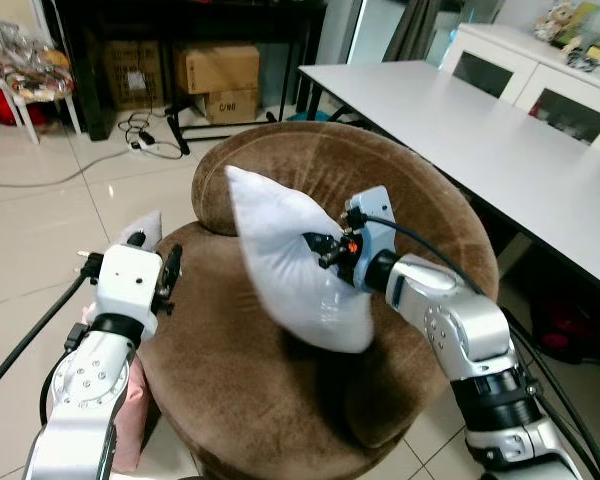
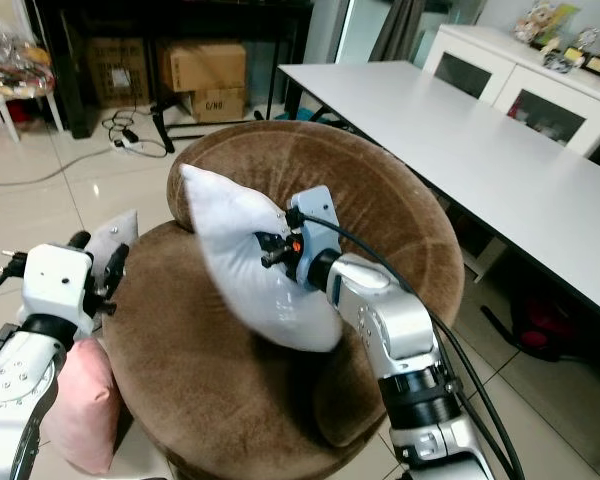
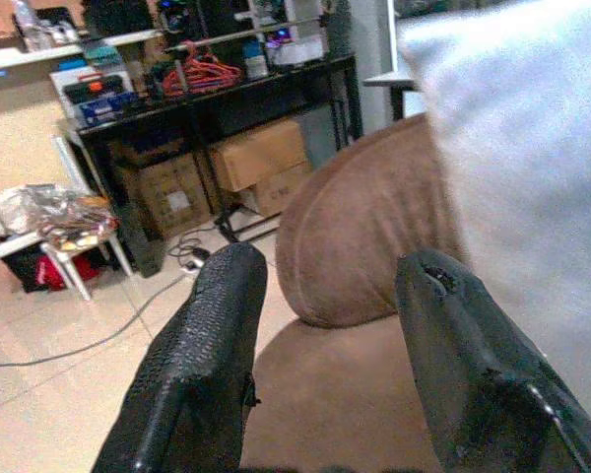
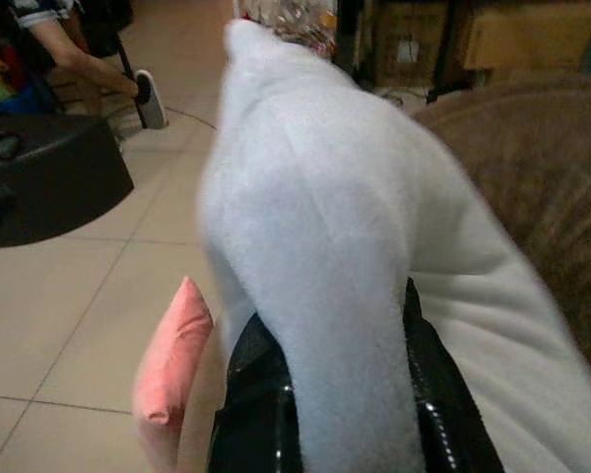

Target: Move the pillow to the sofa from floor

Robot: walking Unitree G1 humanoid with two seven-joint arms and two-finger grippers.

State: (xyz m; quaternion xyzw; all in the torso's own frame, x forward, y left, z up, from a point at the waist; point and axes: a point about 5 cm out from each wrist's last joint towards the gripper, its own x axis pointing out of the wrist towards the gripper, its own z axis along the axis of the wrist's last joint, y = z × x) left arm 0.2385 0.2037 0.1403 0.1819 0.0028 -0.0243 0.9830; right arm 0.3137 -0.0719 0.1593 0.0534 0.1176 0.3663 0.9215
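A white pillow (image 1: 285, 255) hangs tilted over the seat of the round brown sofa chair (image 1: 310, 400). My right gripper (image 1: 325, 250) is shut on the pillow's right side, and in the right wrist view the white pillow (image 4: 325, 256) bulges between the black fingers (image 4: 246, 404). At the chair's left edge my left gripper (image 1: 166, 272) is open and holds nothing; its fingers (image 3: 202, 365) point toward the chair's backrest (image 3: 364, 236). A pink pillow (image 2: 80, 415) leans against the chair's left side on the floor. Another white pillow (image 1: 145, 228) shows just behind the left gripper.
A long white table (image 1: 480, 140) runs along the right, close to the chair. Cardboard boxes (image 1: 218, 68) sit under a dark shelf at the back, with cables (image 1: 140, 135) on the tiled floor. A person (image 4: 69, 59) shows far off in the right wrist view.
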